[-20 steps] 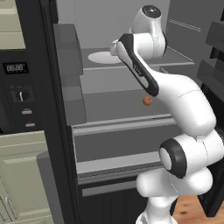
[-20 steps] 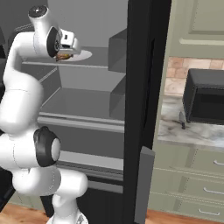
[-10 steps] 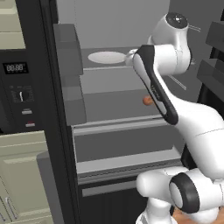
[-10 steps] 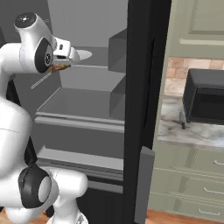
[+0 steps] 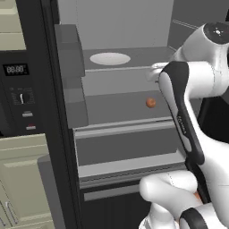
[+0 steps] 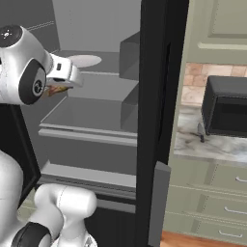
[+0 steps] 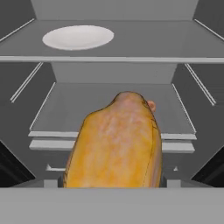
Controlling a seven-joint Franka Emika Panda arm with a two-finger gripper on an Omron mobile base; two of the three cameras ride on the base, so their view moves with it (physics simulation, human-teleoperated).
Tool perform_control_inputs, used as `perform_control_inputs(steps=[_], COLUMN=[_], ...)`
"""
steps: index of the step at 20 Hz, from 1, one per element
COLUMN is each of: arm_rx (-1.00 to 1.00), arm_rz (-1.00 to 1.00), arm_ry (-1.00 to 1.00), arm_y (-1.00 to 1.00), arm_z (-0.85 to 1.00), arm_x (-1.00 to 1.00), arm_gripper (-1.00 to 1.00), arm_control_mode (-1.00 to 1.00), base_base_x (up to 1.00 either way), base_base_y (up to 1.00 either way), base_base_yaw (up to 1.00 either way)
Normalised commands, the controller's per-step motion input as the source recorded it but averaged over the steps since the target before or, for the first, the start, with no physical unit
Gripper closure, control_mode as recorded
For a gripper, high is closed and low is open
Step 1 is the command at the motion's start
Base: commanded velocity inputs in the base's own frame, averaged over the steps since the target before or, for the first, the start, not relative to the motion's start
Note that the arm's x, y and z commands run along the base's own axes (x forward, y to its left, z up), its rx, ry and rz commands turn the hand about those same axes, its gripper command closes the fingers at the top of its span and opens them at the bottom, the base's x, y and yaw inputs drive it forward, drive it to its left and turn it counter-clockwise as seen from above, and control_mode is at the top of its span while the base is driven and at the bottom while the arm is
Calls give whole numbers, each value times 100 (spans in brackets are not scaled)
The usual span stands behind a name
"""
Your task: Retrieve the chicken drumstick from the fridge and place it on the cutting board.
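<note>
Chicken drumstick [image 7: 114,142] — golden-brown, lumpy meat — is sitting clenched between the jaws, held out clear of the grey fridge shelves [image 5: 125,107]; the white plate [image 7: 78,37] is lying beyond — likely for carrying out.

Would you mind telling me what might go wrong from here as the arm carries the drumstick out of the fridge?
1. The drumstick juts well beyond the gripper, so it might slip.
2. The arm is close to the black fridge frame; a swing toward the counter may clip it.
</note>
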Motion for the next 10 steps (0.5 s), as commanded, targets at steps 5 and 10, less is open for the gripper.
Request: perform_control_inputs(steps=[5, 10], arm_rx=[-4, -6], arm_rz=[-2, -1], arm_ry=[2, 13], arm_y=[-4, 0], arm_z=[0, -1], arm_x=[-78, -22], arm_gripper=[100, 100], arm_control_mode=[-100, -100], base_base_x=[0, 0], base_base_y=[0, 0], base_base_yaw=[0, 0])
